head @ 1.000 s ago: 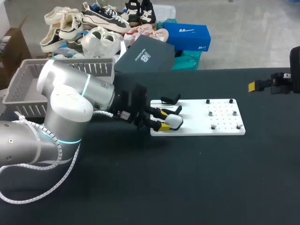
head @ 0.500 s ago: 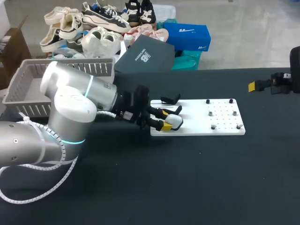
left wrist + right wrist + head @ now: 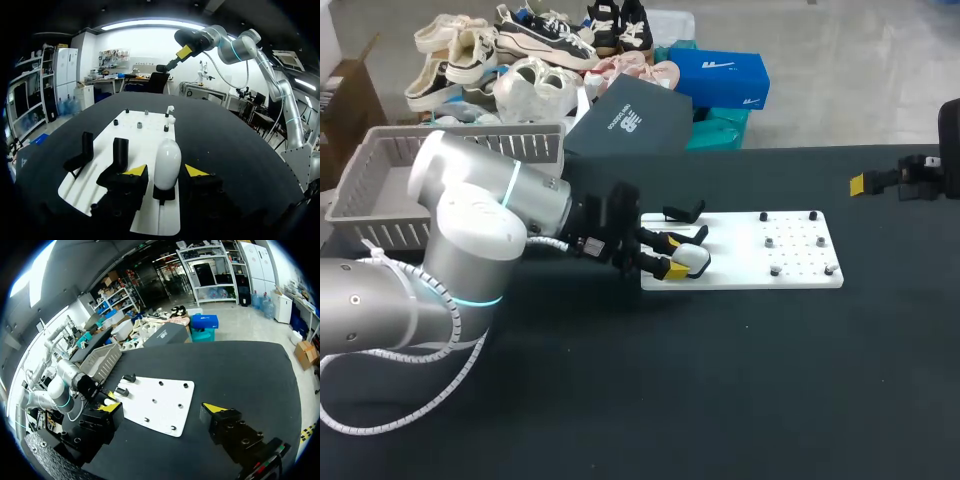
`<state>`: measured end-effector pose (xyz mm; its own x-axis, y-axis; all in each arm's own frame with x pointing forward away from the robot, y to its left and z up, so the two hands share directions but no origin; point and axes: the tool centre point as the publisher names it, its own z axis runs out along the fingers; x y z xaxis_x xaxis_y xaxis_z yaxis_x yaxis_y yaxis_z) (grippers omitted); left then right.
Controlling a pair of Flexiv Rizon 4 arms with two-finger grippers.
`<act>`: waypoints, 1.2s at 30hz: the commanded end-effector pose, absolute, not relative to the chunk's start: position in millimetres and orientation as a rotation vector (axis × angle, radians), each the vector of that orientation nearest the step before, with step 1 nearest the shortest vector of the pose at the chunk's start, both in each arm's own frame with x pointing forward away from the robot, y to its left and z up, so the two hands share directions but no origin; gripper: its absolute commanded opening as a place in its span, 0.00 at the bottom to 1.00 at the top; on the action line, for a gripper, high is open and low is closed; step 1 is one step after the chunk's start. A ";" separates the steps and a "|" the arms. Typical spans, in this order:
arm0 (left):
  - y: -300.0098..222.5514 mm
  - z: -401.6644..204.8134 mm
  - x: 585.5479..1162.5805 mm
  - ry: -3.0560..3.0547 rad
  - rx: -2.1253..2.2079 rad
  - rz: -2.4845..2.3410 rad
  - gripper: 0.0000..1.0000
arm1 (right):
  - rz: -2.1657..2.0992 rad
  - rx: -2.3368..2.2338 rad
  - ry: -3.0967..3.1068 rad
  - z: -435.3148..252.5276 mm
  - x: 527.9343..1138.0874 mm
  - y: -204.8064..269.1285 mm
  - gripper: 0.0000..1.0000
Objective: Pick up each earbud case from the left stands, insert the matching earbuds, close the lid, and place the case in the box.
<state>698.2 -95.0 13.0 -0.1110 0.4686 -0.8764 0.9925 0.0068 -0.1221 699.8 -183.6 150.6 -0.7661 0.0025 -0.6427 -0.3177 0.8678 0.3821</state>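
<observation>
A white, egg-shaped earbud case [image 3: 694, 259] [image 3: 167, 161] stands upright on a black stand at the near left of the white board [image 3: 740, 280]. My left gripper [image 3: 672, 256] [image 3: 165, 171] is open, with one yellow-tipped finger close on each side of the case and a thin gap on both sides. A second black stand [image 3: 684, 211] [image 3: 120, 152] beside it holds nothing. Small earbud pegs [image 3: 771, 241] dot the board's right half. My right gripper [image 3: 880, 182] [image 3: 163, 408] is open and holds nothing, high at the table's far right.
A grey slatted basket [image 3: 365, 190] sits at the table's far left, behind my left arm. The white board [image 3: 160, 405] lies mid-table. A third black stand [image 3: 82, 152] stands at the board's outer edge.
My left arm has edged slightly toward the board, and its fingers have narrowed a little around the white case. The right arm has not moved.
</observation>
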 end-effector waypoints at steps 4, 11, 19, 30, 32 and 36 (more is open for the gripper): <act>-93.7 11.7 699.1 1.643 1.531 -1.055 0.47 | 0.637 -0.230 2.373 150.1 700.0 -184.7 1.00; -94.1 13.2 699.5 1.635 1.526 -1.053 0.47 | 0.637 -0.230 2.373 150.1 700.0 -184.7 1.00; -96.2 12.1 698.8 1.633 1.531 -1.051 0.38 | 0.637 -0.230 2.373 150.1 700.0 -184.7 1.00; -96.7 13.9 698.8 1.621 1.534 -1.035 0.17 | 0.637 -0.230 2.373 150.1 700.0 -184.7 1.00; -96.1 14.4 699.0 1.620 1.533 -1.035 0.13 | 0.637 -0.230 2.373 150.1 700.0 -184.7 1.00; -94.5 17.0 699.8 1.620 1.529 -1.037 0.00 | 0.637 -0.230 2.373 150.1 700.0 -184.7 1.00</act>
